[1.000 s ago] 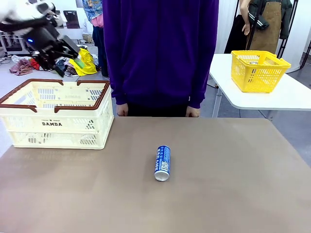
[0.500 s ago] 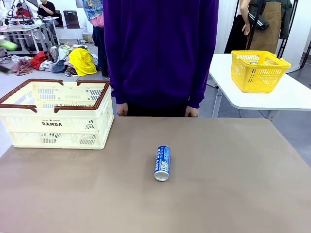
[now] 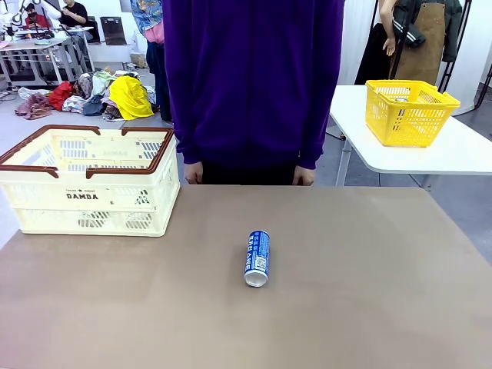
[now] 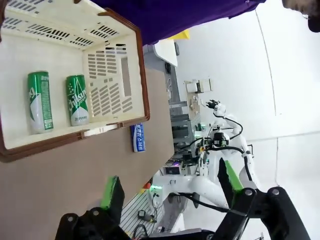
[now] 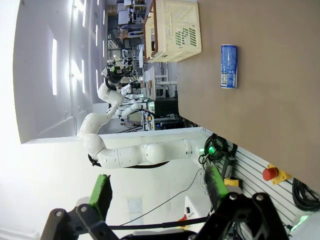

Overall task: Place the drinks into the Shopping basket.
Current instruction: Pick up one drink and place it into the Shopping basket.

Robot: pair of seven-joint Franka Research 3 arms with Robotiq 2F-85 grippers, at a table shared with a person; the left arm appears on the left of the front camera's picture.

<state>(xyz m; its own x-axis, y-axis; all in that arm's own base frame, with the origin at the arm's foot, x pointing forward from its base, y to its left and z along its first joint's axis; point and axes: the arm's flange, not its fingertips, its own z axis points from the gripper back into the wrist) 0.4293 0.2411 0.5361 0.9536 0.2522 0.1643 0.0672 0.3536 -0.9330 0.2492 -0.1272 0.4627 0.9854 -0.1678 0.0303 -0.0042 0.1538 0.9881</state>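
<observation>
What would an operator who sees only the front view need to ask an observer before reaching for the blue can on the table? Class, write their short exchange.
Operator: Is anything inside the Shopping basket?
Observer: Yes. The left wrist view shows two green cans lying side by side on its floor.
Operator: Is the left gripper holding anything?
Observer: No. It is open, with nothing between its fingers.
Operator: Then the blue can is probably next.

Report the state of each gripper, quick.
Left gripper: open, holding nothing.
Right gripper: open, holding nothing.
</observation>
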